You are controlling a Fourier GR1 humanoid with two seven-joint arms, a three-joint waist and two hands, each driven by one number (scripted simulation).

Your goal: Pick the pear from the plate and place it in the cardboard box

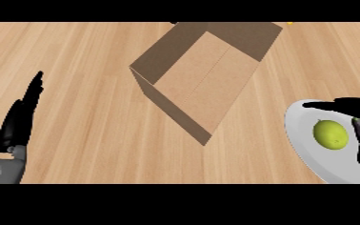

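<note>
A yellow-green pear (330,134) lies on a white plate (304,143) at the right edge of the view. My right hand (336,105) comes in from the right, with black fingers stretched over the plate's far rim just beyond the pear; more of the hand shows at the frame edge beside the pear. The fingers look straight and do not close on the pear. An open cardboard box (204,76) stands in the middle of the wooden counter, left of the plate. My left hand (21,117) rests open at the far left, fingers pointing up.
A small yellow object (289,23) peeks in at the top edge behind the box's right corner. Bare wooden counter (91,57) lies between the left hand and the box, and in front of the box.
</note>
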